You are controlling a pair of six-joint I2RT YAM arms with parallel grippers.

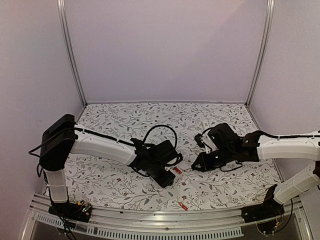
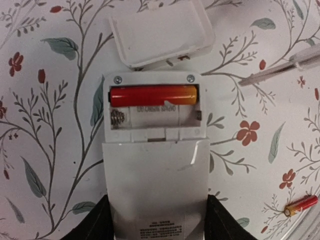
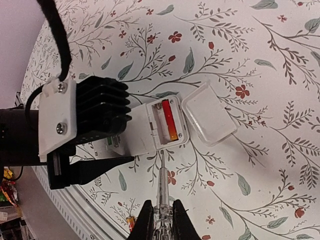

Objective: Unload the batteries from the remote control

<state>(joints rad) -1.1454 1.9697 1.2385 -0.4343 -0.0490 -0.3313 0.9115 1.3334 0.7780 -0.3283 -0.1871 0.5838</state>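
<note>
My left gripper is shut on the white remote control, its black fingers pressed against both long sides. The battery bay is open. One red-orange battery lies in the upper slot, and the slot below it is empty. My right gripper is shut on a clear-handled screwdriver. Its tip hovers above the cloth just short of the remote's long side, by the battery bay. Another orange-red battery lies loose on the table near the front edge.
The detached white battery cover lies just beyond the remote's open end. A metal rail runs along the table's front edge, close to the loose battery. The two grippers face each other mid-table.
</note>
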